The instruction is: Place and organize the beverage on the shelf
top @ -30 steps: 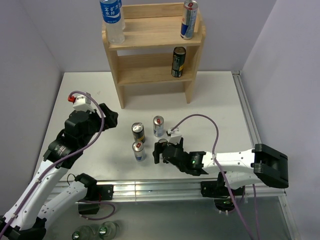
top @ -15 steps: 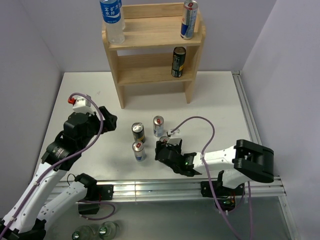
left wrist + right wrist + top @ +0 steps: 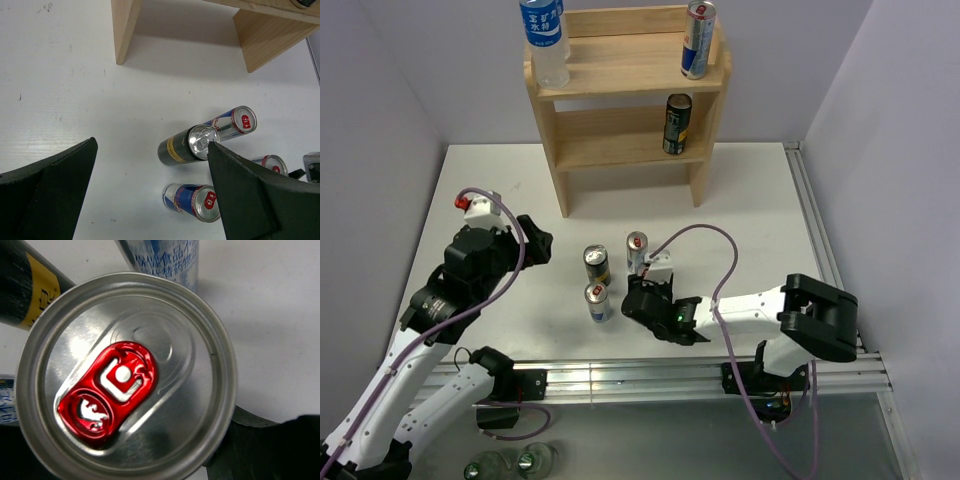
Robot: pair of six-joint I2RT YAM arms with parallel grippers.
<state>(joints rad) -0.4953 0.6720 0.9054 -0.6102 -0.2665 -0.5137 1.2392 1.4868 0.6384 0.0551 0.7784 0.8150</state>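
Top external view shows me 4 drinks on the light wooden 2-tier shelf, far beyond the right claw: two clear blue-label bottles, a tall blue-silver can and, on the lower tier, a dark can. 4 cans are left. The right claw sits over a silver red-tab can; I cannot tell if it grips. Just beyond it stands a slim blue-silver can, and to its left a black-yellow can and a short blue can, close enough to be knocked, I think. The left claw is wide apart and holds nothing.
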